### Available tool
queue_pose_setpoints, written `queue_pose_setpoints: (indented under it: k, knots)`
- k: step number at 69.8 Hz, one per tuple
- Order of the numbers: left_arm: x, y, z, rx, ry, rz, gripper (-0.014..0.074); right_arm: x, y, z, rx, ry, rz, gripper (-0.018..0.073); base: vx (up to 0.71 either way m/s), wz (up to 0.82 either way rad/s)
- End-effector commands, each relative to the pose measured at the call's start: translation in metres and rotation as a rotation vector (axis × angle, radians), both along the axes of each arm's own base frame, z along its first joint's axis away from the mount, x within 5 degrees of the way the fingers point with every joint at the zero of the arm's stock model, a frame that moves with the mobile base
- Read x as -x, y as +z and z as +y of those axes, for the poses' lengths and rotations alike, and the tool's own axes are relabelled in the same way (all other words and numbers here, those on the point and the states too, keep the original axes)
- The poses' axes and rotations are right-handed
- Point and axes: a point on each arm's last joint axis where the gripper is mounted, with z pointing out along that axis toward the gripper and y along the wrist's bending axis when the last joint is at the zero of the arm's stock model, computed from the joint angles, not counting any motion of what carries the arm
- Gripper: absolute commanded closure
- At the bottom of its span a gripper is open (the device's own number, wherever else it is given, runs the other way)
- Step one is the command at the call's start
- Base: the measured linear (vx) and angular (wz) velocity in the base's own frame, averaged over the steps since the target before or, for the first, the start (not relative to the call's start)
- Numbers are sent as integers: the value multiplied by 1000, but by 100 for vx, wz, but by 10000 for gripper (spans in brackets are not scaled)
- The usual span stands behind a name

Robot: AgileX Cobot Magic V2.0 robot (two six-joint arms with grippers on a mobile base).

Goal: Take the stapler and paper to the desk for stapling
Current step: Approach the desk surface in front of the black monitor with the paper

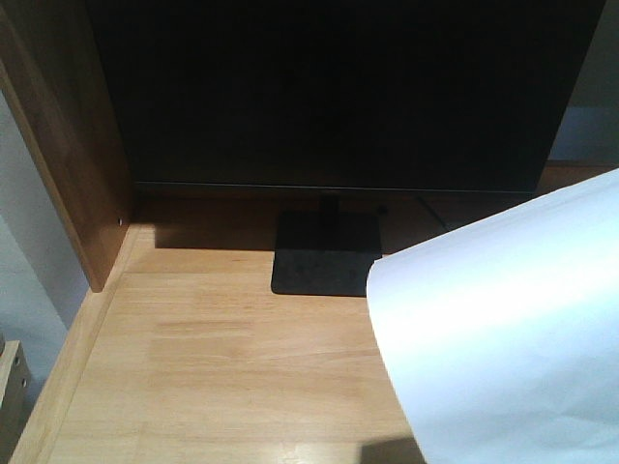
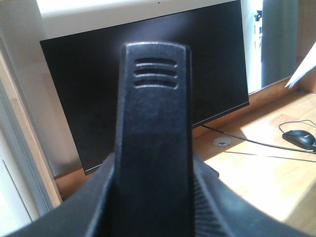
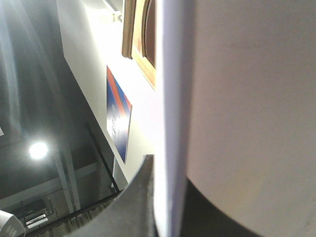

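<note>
In the left wrist view the black stapler (image 2: 153,123) fills the middle, standing on end with three slits near its top. My left gripper (image 2: 153,200) is shut on it, a finger pressed against each side. The white paper (image 1: 503,329) hangs tilted above the right of the wooden desk (image 1: 222,358); its corner (image 2: 303,74) also shows at the far right of the left wrist view. My right gripper (image 3: 168,202) is shut on the sheet's edge (image 3: 170,98), the camera pointing up at the ceiling. Neither gripper shows in the front view.
A dark monitor (image 1: 338,87) on a flat black stand (image 1: 324,256) stands at the back of the desk. A wooden side panel (image 1: 68,145) rises at the left. A black mouse (image 2: 299,138) with its cable lies to the right, near a cable grommet (image 2: 222,141).
</note>
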Motion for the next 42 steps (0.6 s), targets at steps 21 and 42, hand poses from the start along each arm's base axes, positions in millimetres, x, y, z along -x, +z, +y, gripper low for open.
queue_pose_setpoints:
  k: [21, 42]
  knots:
    - [0, 18, 0, 66, 0, -107, 603, 3, 10, -1, -22, 8, -50, 565, 1, 0]
    - [0, 18, 0, 66, 0, -107, 603, 3, 10, -1, -22, 8, -50, 565, 0, 0]
